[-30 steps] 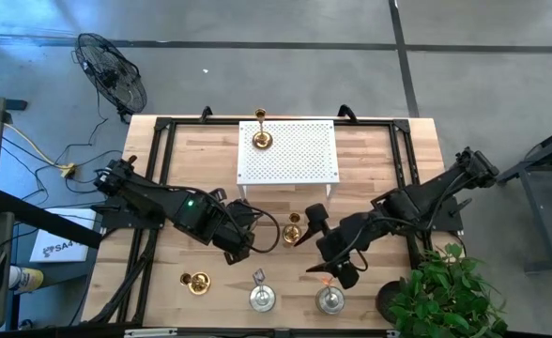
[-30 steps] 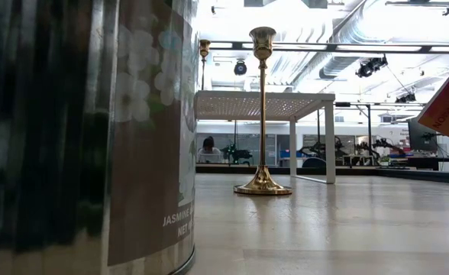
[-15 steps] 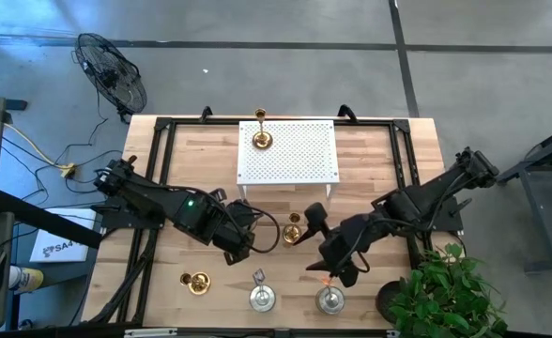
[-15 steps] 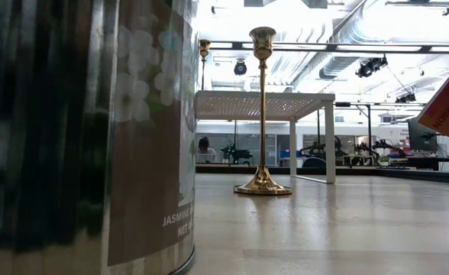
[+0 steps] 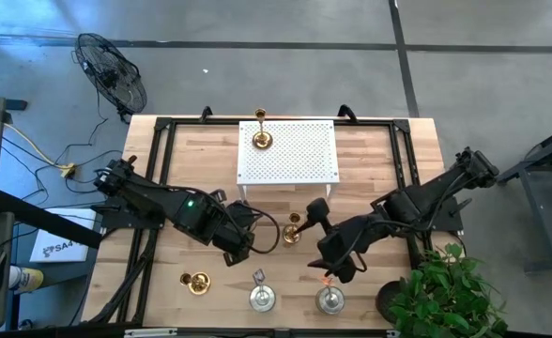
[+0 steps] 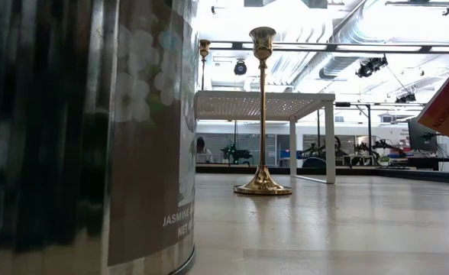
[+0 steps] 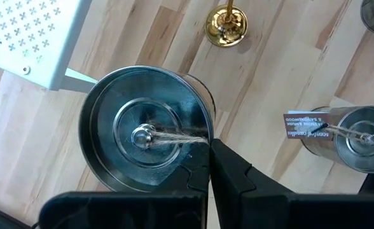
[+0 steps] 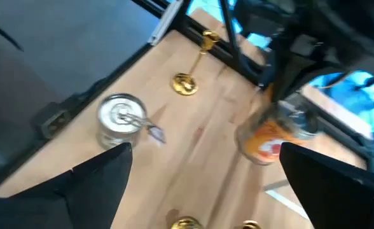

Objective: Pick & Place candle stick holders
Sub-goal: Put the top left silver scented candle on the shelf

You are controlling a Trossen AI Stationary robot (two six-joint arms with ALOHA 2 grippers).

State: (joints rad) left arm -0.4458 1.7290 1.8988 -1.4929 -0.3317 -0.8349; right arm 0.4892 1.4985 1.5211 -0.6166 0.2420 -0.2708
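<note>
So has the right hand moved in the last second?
Yes. In the high view the right hand has edged toward the white rack and the gold holder, and its fingers have spread open.

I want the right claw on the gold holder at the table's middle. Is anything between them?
Nothing visible. The open right claw sits right beside that gold holder. The left claw, shut, is on the holder's other side, at a silver tin.

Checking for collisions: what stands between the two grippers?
In the high view, a shiny gold round-based candle stick holder stands between the left gripper and open right gripper.
</note>
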